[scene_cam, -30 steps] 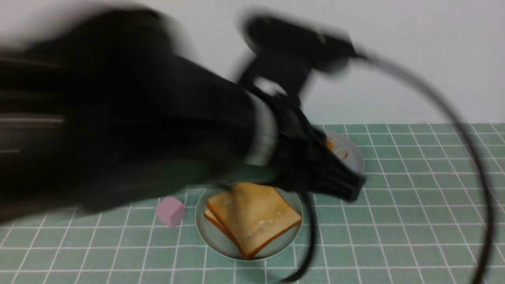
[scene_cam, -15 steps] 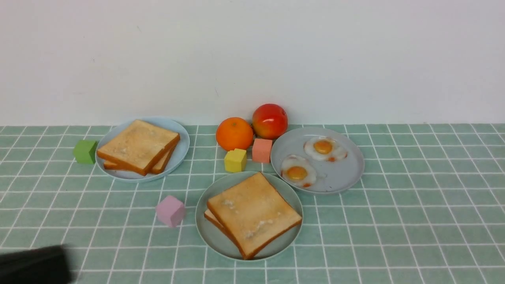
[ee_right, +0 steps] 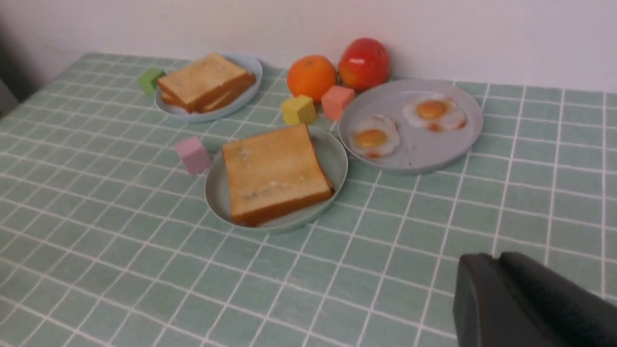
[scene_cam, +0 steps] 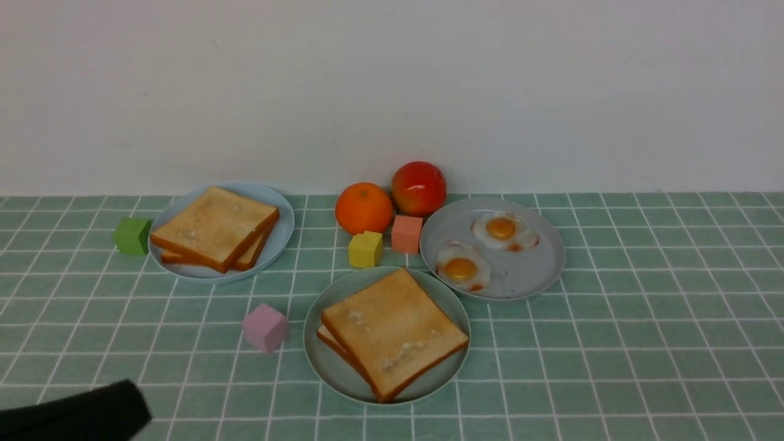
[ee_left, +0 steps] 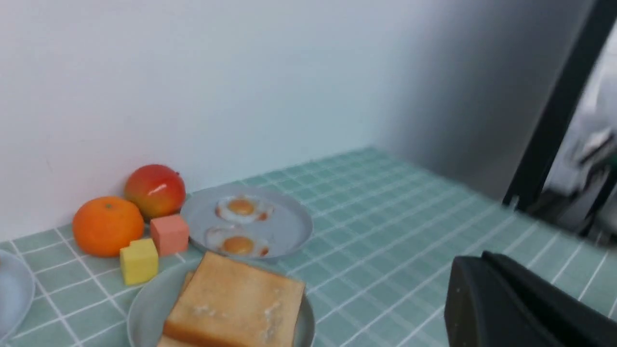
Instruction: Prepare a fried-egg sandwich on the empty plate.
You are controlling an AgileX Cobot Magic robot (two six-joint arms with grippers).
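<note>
Two golden-brown toast slices lie stacked on the pale mint-green plate at the front centre; what is between them is hidden. The stack also shows in the wrist views, as toast and toast. My left gripper is a dark tip at the lower left corner, well away from the plate. Its fingers are pressed together on nothing. My right gripper is outside the front view and hovers over bare cloth to the right of the plate, shut and holding nothing.
A light-blue plate with two more toast slices sits at back left. A grey-blue plate holds two fried eggs. An orange, a red fruit and green, yellow, salmon and pink cubes stand around.
The left arm, which filled the front view a second ago, has drawn back to the lower left corner and shut its jaws. The toast stack has not moved.
</note>
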